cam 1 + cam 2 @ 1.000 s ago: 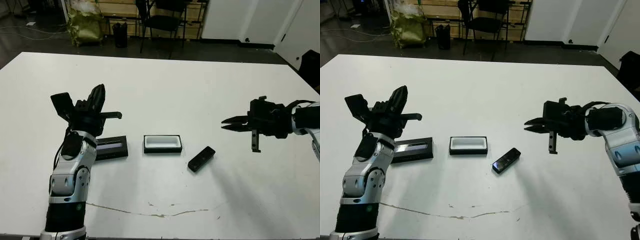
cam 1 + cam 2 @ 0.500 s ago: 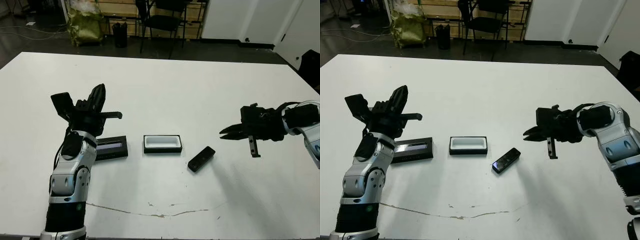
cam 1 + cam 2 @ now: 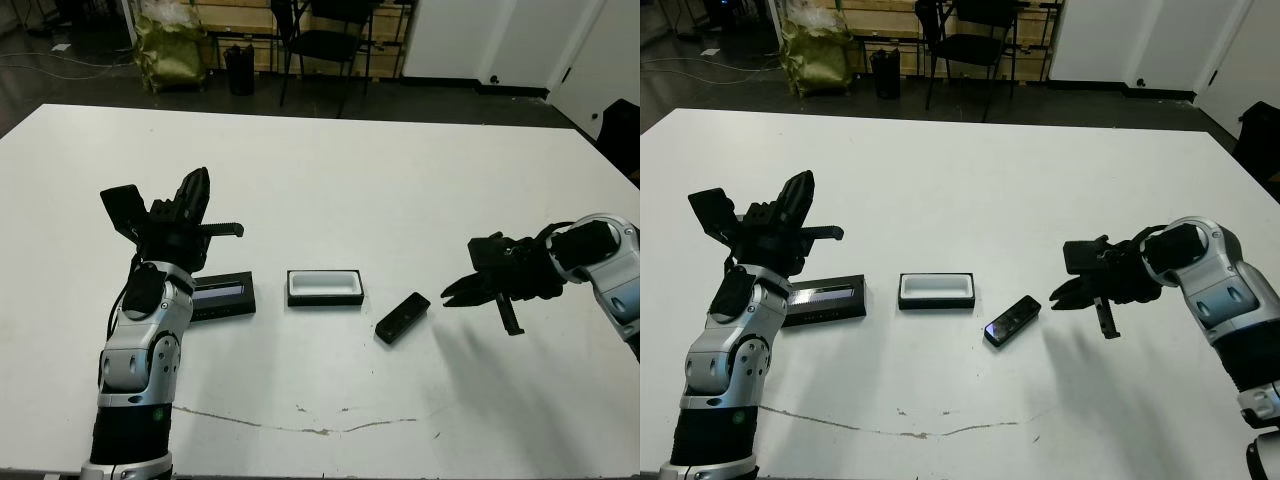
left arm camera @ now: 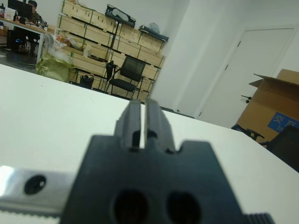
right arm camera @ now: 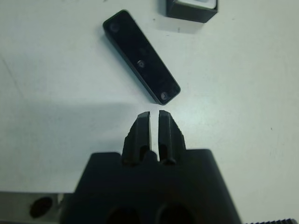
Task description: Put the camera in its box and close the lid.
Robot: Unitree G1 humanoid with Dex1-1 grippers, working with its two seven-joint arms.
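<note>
Matte black bar camera (image 3: pixel 402 317) lies on the white desk (image 3: pixel 420 190). Right claw (image 5: pixel 154 120) nearly closed, empty; left claw (image 4: pixel 141 116) likewise narrow.

Beyond your white table (image 3: pixel 400 150) you have black chairs (image 3: pixel 335 40), a yellow-green bag (image 3: pixel 172 45), stacked wooden crates (image 4: pixel 103 44) and a cardboard box (image 4: pixel 275 109).

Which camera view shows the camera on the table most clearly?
The right wrist view: the camera fills much of the frame, close and sharp, just beyond the right gripper. Both eye views show it small, lying beside the box. The left wrist view shows none of it.
</note>
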